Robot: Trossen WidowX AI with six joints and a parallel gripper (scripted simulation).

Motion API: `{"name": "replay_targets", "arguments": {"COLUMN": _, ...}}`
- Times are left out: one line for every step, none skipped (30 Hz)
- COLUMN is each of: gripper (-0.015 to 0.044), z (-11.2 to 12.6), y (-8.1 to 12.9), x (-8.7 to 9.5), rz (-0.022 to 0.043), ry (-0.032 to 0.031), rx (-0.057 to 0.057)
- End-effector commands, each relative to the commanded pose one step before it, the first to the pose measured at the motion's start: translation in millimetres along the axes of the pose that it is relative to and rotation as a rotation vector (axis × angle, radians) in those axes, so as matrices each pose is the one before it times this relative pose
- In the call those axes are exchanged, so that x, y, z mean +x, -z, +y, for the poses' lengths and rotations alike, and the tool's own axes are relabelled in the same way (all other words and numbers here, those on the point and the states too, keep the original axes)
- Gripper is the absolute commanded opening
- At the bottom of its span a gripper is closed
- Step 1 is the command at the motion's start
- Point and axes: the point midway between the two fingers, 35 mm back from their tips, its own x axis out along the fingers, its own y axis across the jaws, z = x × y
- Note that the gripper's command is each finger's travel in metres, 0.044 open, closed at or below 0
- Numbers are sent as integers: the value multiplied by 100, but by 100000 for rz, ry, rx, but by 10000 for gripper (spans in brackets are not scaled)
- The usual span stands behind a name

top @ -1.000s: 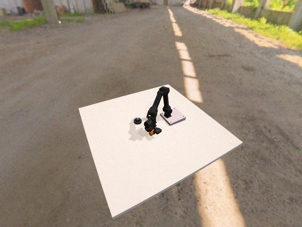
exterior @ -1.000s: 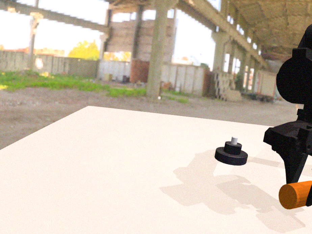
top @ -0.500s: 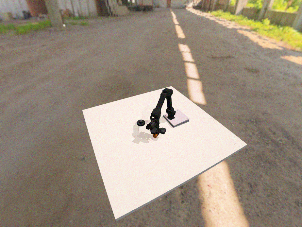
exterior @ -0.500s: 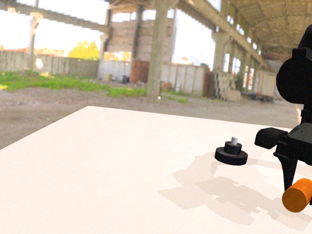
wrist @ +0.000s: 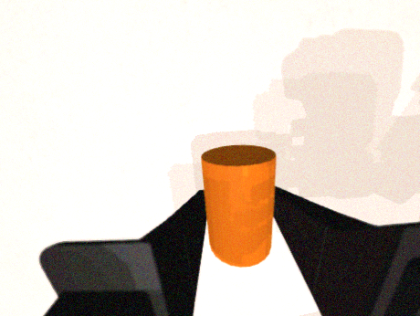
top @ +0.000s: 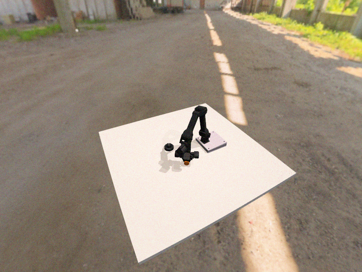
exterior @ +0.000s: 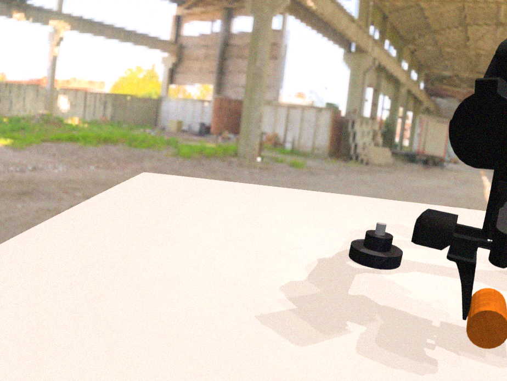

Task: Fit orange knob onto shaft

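Note:
The orange knob is a plain cylinder held on its side above the table. One darker flat end faces the exterior view and shows at the top in the wrist view; no hole shows on it. My gripper is shut on the knob, one finger on each side of it. The black round pedestal stands on the table, behind and to the left of the knob in the exterior view. Its silver shaft points straight up and is bare. The shaft's flat side cannot be made out.
The white table top carries the arm's pale base plate, to the right of the pedestal in the top view. The arm's shadow falls on the table near the pedestal and below the knob.

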Motion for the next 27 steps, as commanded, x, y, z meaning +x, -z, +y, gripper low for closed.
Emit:
{"name": "replay_targets", "arguments": {"gripper": 181, "z": -72, "y": -22, "x": -231, "rz": -399, "ry": 578, "rx": -14839}}
{"name": "replay_targets", "arguments": {"gripper": 181, "z": 0, "y": 0, "x": 0, "rz": 1, "ry": 0, "rx": -3492}}
{"name": "replay_targets", "arguments": {"gripper": 181, "z": 0, "y": 0, "x": 0, "rz": 0, "ry": 0, "rx": -2904}}
{"name": "replay_targets", "arguments": {"gripper": 181, "z": 0, "y": 0, "x": 0, "rz": 0, "ry": 0, "rx": -1742}}
{"name": "replay_targets", "arguments": {"gripper": 181, "z": 0, "y": 0, "x": 0, "rz": 0, "ry": 0, "rx": -581}}
{"name": "replay_targets", "arguments": {"gripper": 181, "z": 0, "y": 0, "x": 0, "rz": 0, "ry": 0, "rx": 0}}
{"name": "replay_targets", "arguments": {"gripper": 181, "z": 0, "y": 0, "x": 0, "rz": 0, "ry": 0, "rx": 0}}
{"name": "replay_targets", "arguments": {"gripper": 181, "z": 0, "y": 0, "x": 0, "rz": 0, "ry": 0, "rx": 0}}
{"name": "replay_targets", "arguments": {"gripper": 181, "z": 0, "y": 0, "x": 0, "rz": 0, "ry": 0, "rx": 0}}
{"name": "replay_targets", "arguments": {"gripper": 181, "z": 0, "y": 0, "x": 0, "rz": 0, "ry": 0, "rx": 0}}
{"name": "replay_targets", "arguments": {"gripper": 181, "z": -1, "y": -1, "x": 79, "rz": 0, "ry": 0, "rx": 0}}
{"name": "replay_targets", "arguments": {"gripper": 181, "z": -2, "y": -2, "x": 168, "rz": 1, "ry": 0, "rx": 0}}
{"name": "replay_targets", "arguments": {"gripper": 181, "z": -2, "y": -1, "x": 208, "rz": 1, "ry": 0, "rx": 0}}
{"name": "replay_targets", "arguments": {"gripper": 181, "z": 0, "y": 1, "x": 266, "rz": 2, "ry": 0, "rx": 0}}
{"name": "replay_targets", "arguments": {"gripper": 181, "z": 2, "y": 4, "x": 333, "rz": 3, "ry": 0, "rx": -1}}
{"name": "replay_targets", "arguments": {"gripper": 181, "z": 3, "y": 5, "x": 263, "rz": 2, "ry": 0, "rx": 0}}
{"name": "replay_targets", "arguments": {"gripper": 181, "z": 2, "y": 2, "x": 90, "rz": 1, "ry": 0, "rx": 0}}
{"name": "replay_targets", "arguments": {"gripper": 181, "z": 0, "y": 0, "x": 0, "rz": 0, "ry": 0, "rx": 0}}
{"name": "replay_targets", "arguments": {"gripper": 181, "z": 0, "y": 0, "x": 0, "rz": 0, "ry": 0, "rx": 0}}
{"name": "replay_targets", "arguments": {"gripper": 181, "z": 0, "y": 0, "x": 0, "rz": 0, "ry": 0, "rx": 0}}
{"name": "replay_targets", "arguments": {"gripper": 181, "z": 0, "y": 0, "x": 0, "rz": 0, "ry": 0, "rx": 0}}
{"name": "replay_targets", "arguments": {"gripper": 181, "z": 0, "y": 0, "x": 0, "rz": 0, "ry": 0, "rx": 0}}
{"name": "replay_targets", "arguments": {"gripper": 207, "z": 59, "y": 5, "x": -212, "rz": -135, "ry": -214, "rx": 415}}
{"name": "replay_targets", "arguments": {"gripper": 233, "z": 0, "y": 0, "x": 0, "rz": 0, "ry": 0, "rx": 0}}
{"name": "replay_targets", "arguments": {"gripper": 259, "z": 0, "y": 0, "x": 0, "rz": 0, "ry": 0, "rx": 0}}
{"name": "replay_targets", "arguments": {"gripper": 260, "z": 0, "y": 0, "x": 0, "rz": 0, "ry": 0, "rx": 0}}
{"name": "replay_targets", "arguments": {"gripper": 260, "z": 0, "y": 0, "x": 0, "rz": 0, "ry": 0, "rx": 0}}
